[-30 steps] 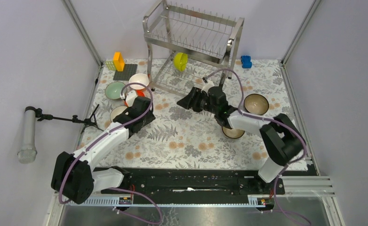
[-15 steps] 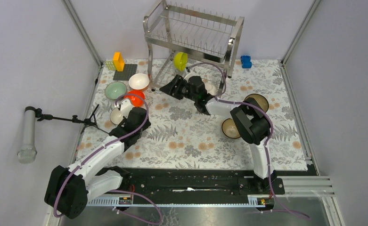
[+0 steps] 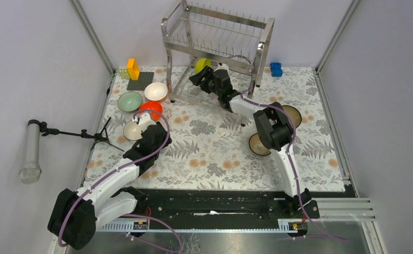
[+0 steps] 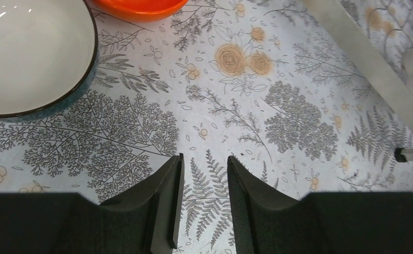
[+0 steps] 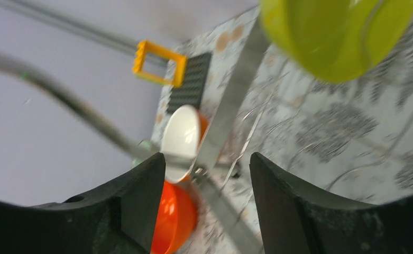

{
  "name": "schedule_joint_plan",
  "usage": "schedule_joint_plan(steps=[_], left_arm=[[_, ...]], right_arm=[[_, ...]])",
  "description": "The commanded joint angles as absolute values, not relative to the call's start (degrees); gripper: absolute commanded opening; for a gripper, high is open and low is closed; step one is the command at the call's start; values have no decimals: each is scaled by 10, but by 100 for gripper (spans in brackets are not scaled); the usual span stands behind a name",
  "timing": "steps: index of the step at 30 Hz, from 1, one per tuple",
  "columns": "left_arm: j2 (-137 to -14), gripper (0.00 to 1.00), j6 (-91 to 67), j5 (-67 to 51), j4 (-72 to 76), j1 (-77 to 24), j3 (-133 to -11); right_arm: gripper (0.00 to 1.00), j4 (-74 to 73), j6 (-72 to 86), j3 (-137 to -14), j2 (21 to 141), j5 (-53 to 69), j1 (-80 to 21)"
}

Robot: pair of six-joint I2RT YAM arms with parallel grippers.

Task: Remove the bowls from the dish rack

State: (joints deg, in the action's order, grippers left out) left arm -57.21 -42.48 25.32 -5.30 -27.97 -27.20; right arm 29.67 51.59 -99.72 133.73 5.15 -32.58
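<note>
Right claw: my right claw is spread wide and grips nothing. A steel bar of the dish rack slants across its wrist view beyond the tips.
Left claw: my left claw is parted by only a narrow slot. It is empty and sits low over the flowered worktop.
Bowl to fetch: the yellow-green bowl is the only bowl I can see in the rack. It stands on edge in the lower tier, under the upper shelf.
Bearing: from my right claw the bowl lies ahead, toward the upper right of the wrist view. It is near but not between my fingers.
Axis: the rim stands upright, not flat. The view is too blurred to tell which way the hollow faces.
Nearer arm: the right arm, stretched out to the rack's front. My left arm is well apart from the rack.
Already out: a cream bowl and an orange bowl sit just beyond my left claw. A pale green bowl and a white bowl are farther on, and a brown-gold bowl is on the right side.
Next move, as I judge it: swing the right claw toward the bowl so one finger goes each side of the upright rim.
Risk: I could snag a rack wire or bar on the way in.
</note>
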Motion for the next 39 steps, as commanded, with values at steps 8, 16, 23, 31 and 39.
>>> schedule_joint_plan(steps=[8,16,23,31,39], left_arm=[[-517,41,-405,220,32,-286,-232],[-526,41,-404,210,36,-286,-234],[-508,41,-402,224,36,-286,-228],[-508,42,-396,229,32,-286,-231],[-516,42,-399,233,29,-286,-234]], right_arm=[[76,261,365,-1159,1426,-103,-304],[73,273,330,-1256,1504,-106,-302],[58,293,342,-1301,1542,-99,-302],[7,381,352,-1247,1507,-47,-301],[0,512,379,-1199,1483,44,-298]])
